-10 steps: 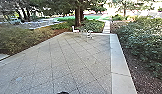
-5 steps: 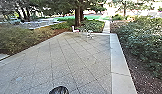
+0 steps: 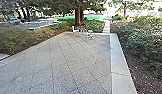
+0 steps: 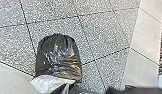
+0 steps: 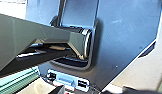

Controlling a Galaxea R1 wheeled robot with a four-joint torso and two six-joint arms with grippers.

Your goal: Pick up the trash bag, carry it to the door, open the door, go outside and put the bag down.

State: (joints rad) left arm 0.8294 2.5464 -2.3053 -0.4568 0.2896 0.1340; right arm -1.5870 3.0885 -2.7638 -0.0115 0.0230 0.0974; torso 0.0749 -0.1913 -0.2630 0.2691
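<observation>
The black trash bag (image 4: 58,56), with a white part (image 4: 48,83) at one end, shows in the left wrist view against the speckled paving (image 4: 104,30); whether it hangs or rests there, I cannot tell. Nor can I tell whether the left hand or right hand is apart, together or clamped on anything. Ahead, the paving spreads wide between shrubs (image 3: 22,38) and a smooth pale border (image 3: 118,53) running straight along the right side. White chairs (image 3: 75,29) stand near the far edge, before a tree trunk (image 3: 77,16).
</observation>
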